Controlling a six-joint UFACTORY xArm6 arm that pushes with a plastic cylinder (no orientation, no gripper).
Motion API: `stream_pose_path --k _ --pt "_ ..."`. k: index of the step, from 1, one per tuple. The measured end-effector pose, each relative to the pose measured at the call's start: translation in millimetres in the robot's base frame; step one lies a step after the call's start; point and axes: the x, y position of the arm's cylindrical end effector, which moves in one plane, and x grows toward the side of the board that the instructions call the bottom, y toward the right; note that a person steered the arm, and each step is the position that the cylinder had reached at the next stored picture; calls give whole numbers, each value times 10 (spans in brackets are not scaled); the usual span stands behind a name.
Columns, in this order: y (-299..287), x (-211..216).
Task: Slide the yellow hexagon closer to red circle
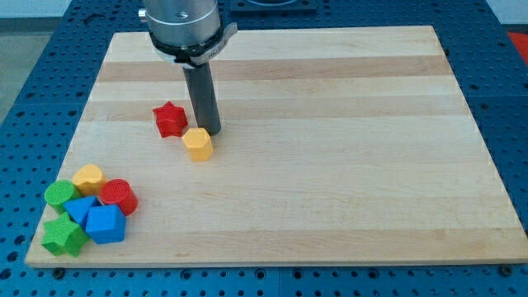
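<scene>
The yellow hexagon point(198, 143) lies on the wooden board point(330, 165), left of centre. My tip point(210, 131) touches or nearly touches its upper right side. The red circle point(119, 197) sits in a cluster of blocks near the board's bottom left corner, well below and to the left of the hexagon. A red star point(170, 120) lies just up and left of the hexagon, close to it but apart.
The bottom left cluster also holds a yellow block point(87, 178), a green circle point(59, 195), a blue block point(81, 209), a blue block point(106, 224) and a green star point(63, 237). The board's left and bottom edges are close to the cluster.
</scene>
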Motion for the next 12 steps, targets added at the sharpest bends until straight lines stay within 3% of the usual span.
stream_pose_path --k 2,4,8,10,12 --pt "-6 467" --pt "-618 512" --pt "-566 885" --pt "-73 861" --pt "-141 949"
